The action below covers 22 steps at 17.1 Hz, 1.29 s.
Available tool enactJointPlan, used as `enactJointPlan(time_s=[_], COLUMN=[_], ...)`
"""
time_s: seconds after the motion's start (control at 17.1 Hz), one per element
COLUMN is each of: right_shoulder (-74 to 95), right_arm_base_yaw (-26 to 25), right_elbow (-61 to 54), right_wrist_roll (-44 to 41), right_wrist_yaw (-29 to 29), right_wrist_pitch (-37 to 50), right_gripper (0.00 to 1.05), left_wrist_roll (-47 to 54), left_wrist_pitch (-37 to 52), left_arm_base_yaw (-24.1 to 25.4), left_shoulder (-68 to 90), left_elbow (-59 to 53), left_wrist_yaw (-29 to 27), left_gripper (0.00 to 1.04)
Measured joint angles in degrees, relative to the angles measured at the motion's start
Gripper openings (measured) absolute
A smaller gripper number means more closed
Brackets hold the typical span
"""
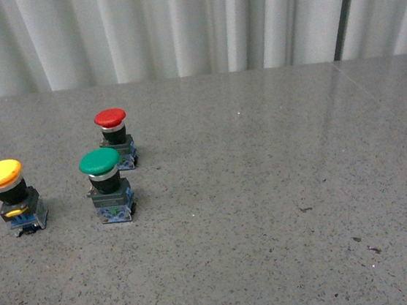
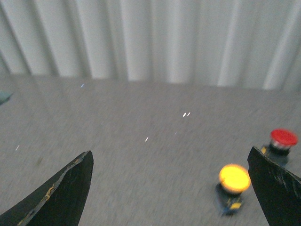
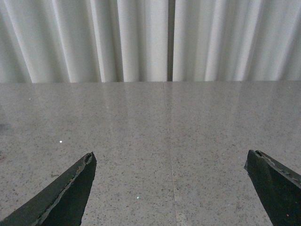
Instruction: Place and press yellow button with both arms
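The yellow button [image 1: 6, 191] stands upright at the far left of the grey table, with a round yellow cap, black body and bluish base. Neither arm shows in the front view. In the left wrist view the yellow button [image 2: 233, 184] appears blurred, just inside one black finger of my open left gripper [image 2: 170, 159], with nothing between the fingers. My right gripper [image 3: 170, 159] is also open over bare table, and no button shows in its view.
A green-capped button [image 1: 106, 184] stands to the right of the yellow one. A red-capped button [image 1: 115, 137] is behind it, also visible as the red-capped button [image 2: 282, 142] in the left wrist view. White curtains hang behind the table's far edge [image 1: 195, 75].
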Motion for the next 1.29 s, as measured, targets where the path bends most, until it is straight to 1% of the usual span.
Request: enactJointPlan(time_s=[0.06, 0.12, 0.18, 0.23, 0.35, 0.41, 0.53, 0.88, 1.0, 1.05, 1.11, 1.23, 1.29], right_shoulder=[0.0, 0.0, 0.0, 0.0, 0.0, 0.0, 0.0, 0.0, 0.0, 0.0, 0.0, 0.0, 0.0], right_arm_base_yaw=[0.0, 0.0, 0.0, 0.0, 0.0, 0.0, 0.0, 0.0, 0.0, 0.0, 0.0, 0.0, 0.0], right_elbow=[0.0, 0.0, 0.0, 0.0, 0.0, 0.0, 0.0, 0.0, 0.0, 0.0, 0.0, 0.0, 0.0], right_wrist_roll=[0.0, 0.02, 0.02, 0.02, 0.0, 0.02, 0.02, 0.02, 0.02, 0.02, 0.02, 0.0, 0.02], right_wrist_yaw=[0.02, 0.0, 0.02, 0.02, 0.0, 0.0, 0.02, 0.0, 0.02, 0.0, 0.0, 0.02, 0.0], right_wrist_pitch=[-0.02, -0.02, -0.02, -0.04, -0.02, -0.04, -0.02, -0.02, -0.02, -0.02, -0.02, -0.04, -0.02], right_gripper=[0.98, 0.98, 0.98, 0.98, 0.98, 0.98, 0.98, 0.98, 0.98, 0.98, 0.98, 0.98, 0.98], left_wrist_roll=[1.22, 2.27, 2.51, 1.92, 0.26, -0.92, -2.67, -4.7, -4.68, -4.15, -3.96, -3.98, -3.91], left_wrist_pitch=[3.58, 5.73, 4.5, 3.28, 3.26, 4.61, 6.51, 8.35, 7.91, 7.91, 7.63, 5.57, 4.42], left_arm_base_yaw=[-0.11, -1.11, -5.2, -6.1, -7.02, -7.61, -8.37, -8.87, -9.68, -9.97, -9.97, -10.56, -11.54], left_shoulder=[6.6, 21.88, 43.5, 47.08, 51.12, 51.98, 51.98, 53.62, 52.85, 52.65, 52.52, 50.6, 47.54], left_elbow=[3.69, 11.87, 23.98, 25.09, 24.87, 23.71, 20.87, 17.57, 17.31, 17.25, 17.25, 17.14, 17.0], left_wrist_yaw=[1.4, 4.52, 6.25, 6.82, 6.38, 4.94, 3.76, 2.23, 1.16, 0.13, 0.22, 0.63, 0.28], left_gripper=[0.98, 0.98, 0.98, 0.98, 0.98, 0.98, 0.98, 0.98, 0.8, 0.69, 0.6, 0.4, 0.36])
